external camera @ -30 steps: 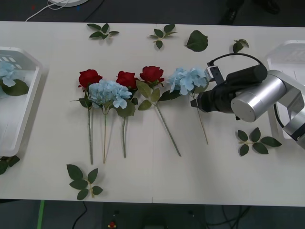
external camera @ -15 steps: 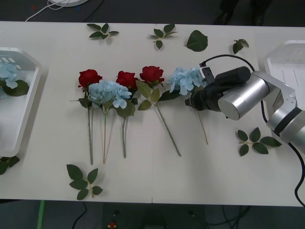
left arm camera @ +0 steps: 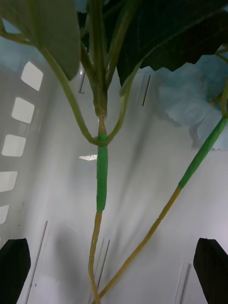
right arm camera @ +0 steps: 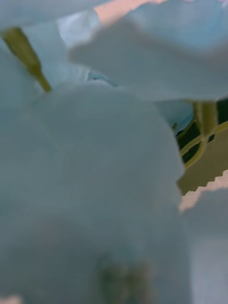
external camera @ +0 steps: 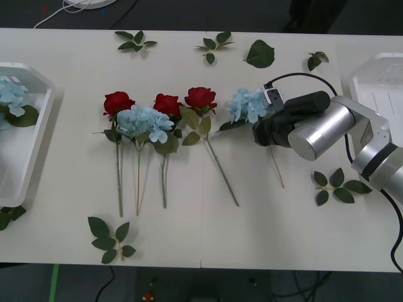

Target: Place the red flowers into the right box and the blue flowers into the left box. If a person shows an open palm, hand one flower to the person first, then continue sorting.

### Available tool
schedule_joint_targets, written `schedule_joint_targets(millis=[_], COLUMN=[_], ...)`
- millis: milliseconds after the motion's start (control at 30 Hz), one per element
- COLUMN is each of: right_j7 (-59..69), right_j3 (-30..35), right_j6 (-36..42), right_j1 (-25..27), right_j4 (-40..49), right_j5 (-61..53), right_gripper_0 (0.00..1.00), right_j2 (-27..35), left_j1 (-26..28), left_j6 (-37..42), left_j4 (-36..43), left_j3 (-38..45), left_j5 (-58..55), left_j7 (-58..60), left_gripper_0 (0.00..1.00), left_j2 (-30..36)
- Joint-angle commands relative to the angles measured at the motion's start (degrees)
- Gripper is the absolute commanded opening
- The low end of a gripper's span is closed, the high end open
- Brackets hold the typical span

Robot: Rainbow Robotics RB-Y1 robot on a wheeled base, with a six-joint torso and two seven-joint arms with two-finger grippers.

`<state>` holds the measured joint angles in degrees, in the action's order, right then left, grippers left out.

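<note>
Three red flowers (external camera: 118,102) (external camera: 167,104) (external camera: 200,97) lie in a row mid-table, stems toward me. A blue flower (external camera: 145,123) rests between the first two. My right gripper (external camera: 263,132) is shut on another blue flower (external camera: 247,104) just below its head, its stem trailing toward me. Pale petals (right arm camera: 95,166) press against the right wrist camera. The left box (external camera: 38,145) holds two blue flowers (external camera: 11,94). My left gripper (left arm camera: 114,270) is open over that box, black fingers (left arm camera: 13,263) on either side of two stems (left arm camera: 101,175). The right box (external camera: 378,75) sits behind my right arm.
Loose leaf sprigs lie along the far side (external camera: 135,41) (external camera: 214,45) (external camera: 260,54) (external camera: 318,60), near my right arm (external camera: 340,185) and near the front edge (external camera: 110,239). A white cable (external camera: 69,9) runs past the far edge.
My right gripper came in from the right and closed on the rightmost blue flower. The flower's head has shifted slightly right, its stem end has swung right and one leaf has lifted.
</note>
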<state>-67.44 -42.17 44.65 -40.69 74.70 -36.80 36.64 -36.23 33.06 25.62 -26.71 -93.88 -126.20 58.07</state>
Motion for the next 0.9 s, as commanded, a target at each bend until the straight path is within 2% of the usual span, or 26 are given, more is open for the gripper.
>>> schedule_joint_targets(millis=[33, 233, 667, 900], right_j7=[-1.3, -1.3, -1.7, -1.9], right_j3=[-0.5, -0.5, -0.4, 4.6], right_j6=[-0.7, -1.0, -2.6, -3.2], right_j1=[-2.6, -2.6, -2.5, 0.2], right_j4=[0.2, 0.2, 0.7, 7.5], right_j5=[0.6, 0.7, 0.1, -0.8], right_gripper_0=[0.0, 0.0, 0.0, 0.0], right_j2=[-1.6, -1.7, -0.9, 2.0], left_j1=[1.0, 0.9, -3.6, -7.7], left_j6=[-0.9, 2.4, 28.1, 40.7], left_j4=[1.0, 1.4, 2.9, 2.9], left_j3=[1.0, 3.8, 10.0, 12.7], left_j5=[-0.1, 0.3, 7.5, 12.0], left_j7=[-5.4, -6.2, -7.3, -7.7], left_gripper_0=[1.0, 1.0, 1.0, 1.0], left_j2=[-0.1, 0.9, 8.8, 12.0])
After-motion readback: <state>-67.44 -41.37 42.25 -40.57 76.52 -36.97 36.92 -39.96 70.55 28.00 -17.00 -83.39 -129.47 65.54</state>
